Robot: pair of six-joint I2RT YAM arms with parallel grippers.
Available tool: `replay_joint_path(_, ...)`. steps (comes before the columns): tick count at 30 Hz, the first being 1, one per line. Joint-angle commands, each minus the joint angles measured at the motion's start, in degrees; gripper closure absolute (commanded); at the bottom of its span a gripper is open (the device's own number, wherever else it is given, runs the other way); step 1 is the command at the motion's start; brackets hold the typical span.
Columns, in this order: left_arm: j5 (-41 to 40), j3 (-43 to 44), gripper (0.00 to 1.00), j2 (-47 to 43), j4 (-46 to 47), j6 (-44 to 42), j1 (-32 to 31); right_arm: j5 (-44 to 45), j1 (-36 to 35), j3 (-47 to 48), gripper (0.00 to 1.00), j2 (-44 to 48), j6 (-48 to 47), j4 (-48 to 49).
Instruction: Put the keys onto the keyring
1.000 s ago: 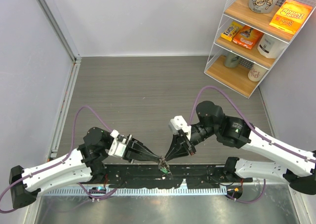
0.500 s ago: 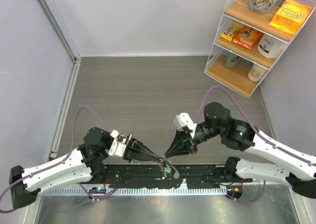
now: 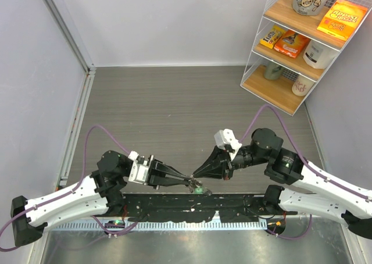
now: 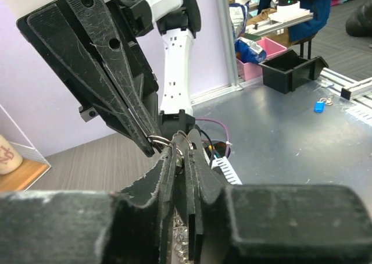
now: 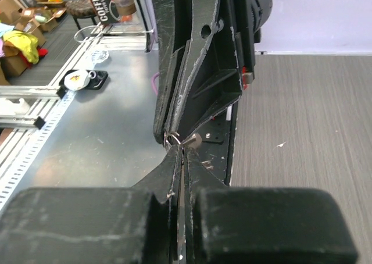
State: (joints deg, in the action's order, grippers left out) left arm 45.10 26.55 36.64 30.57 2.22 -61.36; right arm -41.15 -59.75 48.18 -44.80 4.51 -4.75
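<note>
right gripper (image 3: 195, 175), fingers pressed together, sat tip to tip with the left gripper (image 3: 188, 180), whose grip i couldn't judge. if either pinch slackened, the dangling keyring (image 3: 199, 188) might drop.

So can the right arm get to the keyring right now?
Probably yes. The right gripper is shut right at the keyring, seemingly pinching it, tip to tip with the left gripper. Nothing else sits between them.
</note>
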Motion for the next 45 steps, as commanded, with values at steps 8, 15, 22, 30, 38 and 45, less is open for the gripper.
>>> replay_joint_path(8, -6.1, -0.4, 0.68, -0.5, -2.4, -2.0, -0.5, 9.6, -0.7, -3.0, 0.95, 3.5, 2.2, 14.9)
replay_joint_path(15, -9.8, -0.4, 0.61, -1.3, -3.4, -1.9, -0.6, 13.5, -2.5, -4.2, 0.95, 5.3, 0.7, 15.7)
replay_joint_path(22, -21.2, -2.0, 0.53, -4.2, -2.9, -1.4, -0.5, 20.1, -5.6, -5.0, 0.95, 5.9, -2.3, 16.0)
replay_joint_path(30, -25.1, -3.8, 0.49, -6.4, -0.7, -1.2, -0.6, 26.2, -8.9, -4.9, 0.95, 4.9, -5.7, 16.7)
replay_joint_path(38, -24.5, -4.5, 0.49, -7.7, -0.1, -1.0, -0.5, 29.6, -10.3, -5.0, 0.95, 4.6, -7.9, 16.4)
replay_joint_path(45, -26.3, -4.9, 0.48, -10.4, -1.7, -2.0, -0.6, 29.9, -10.4, -4.9, 0.95, 4.9, -8.4, 15.3)
